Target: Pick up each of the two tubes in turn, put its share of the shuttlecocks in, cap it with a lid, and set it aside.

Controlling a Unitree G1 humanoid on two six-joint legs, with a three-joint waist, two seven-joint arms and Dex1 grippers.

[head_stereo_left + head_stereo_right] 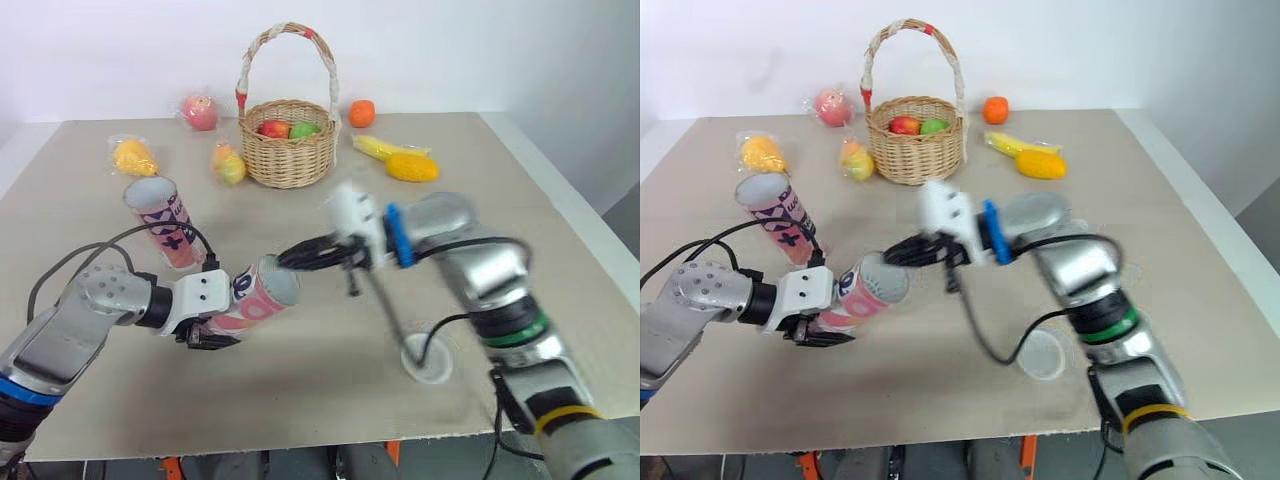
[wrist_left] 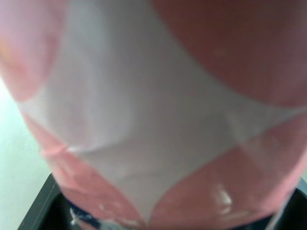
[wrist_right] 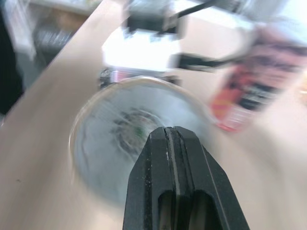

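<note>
My left gripper (image 1: pixel 218 322) is shut on a pink and white tube (image 1: pixel 262 296), holding it tilted above the table with its open mouth (image 3: pixel 136 143) turned toward my right arm. My right gripper (image 1: pixel 292 257) is just in front of that mouth, its black fingers (image 3: pixel 169 158) pressed shut with nothing seen between them. Inside the tube there is something pale with a green spot, too blurred to identify. A second pink tube (image 1: pixel 163 220) stands upright and open at the left. A clear round lid (image 1: pixel 429 358) lies flat on the table, below my right forearm.
A wicker basket (image 1: pixel 290 150) of fruit stands at the back centre. Around it lie a pink fruit (image 1: pixel 200 112), an orange (image 1: pixel 362 113), yellow fruit (image 1: pixel 405 162) and bagged fruit (image 1: pixel 133 157). Cables hang from both wrists. The table's front edge (image 1: pixel 300 440) is close.
</note>
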